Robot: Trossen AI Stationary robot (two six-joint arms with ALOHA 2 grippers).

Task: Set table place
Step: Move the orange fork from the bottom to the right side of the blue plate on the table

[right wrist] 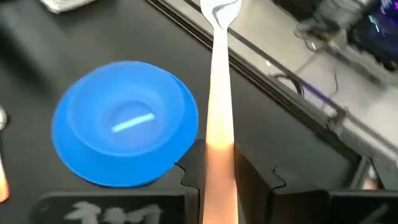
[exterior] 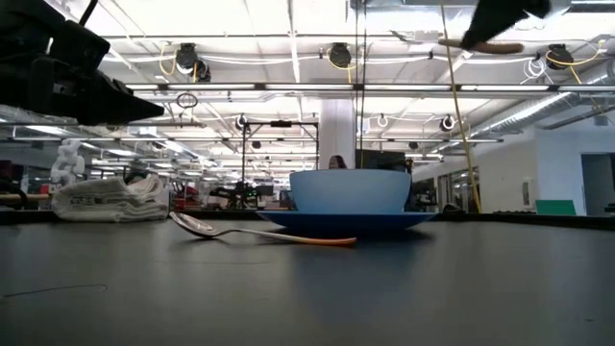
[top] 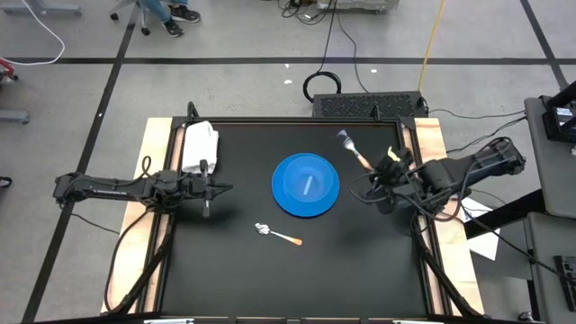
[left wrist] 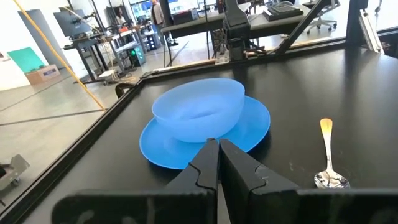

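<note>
Right hand (right wrist: 214, 171) gripping fork (right wrist: 219, 87), black table (top: 360, 270), workshop beyond

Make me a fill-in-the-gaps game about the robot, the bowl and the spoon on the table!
1. The blue bowl sits on a blue ____.
2. The right gripper holds a ____ above the table.
3. The spoon lies on the table with its handle coloured ____.
4. The left gripper, its fingers shut, hovers beside the white ____ at the table's edge.

Missing words: plate; fork; orange; napkin
</note>
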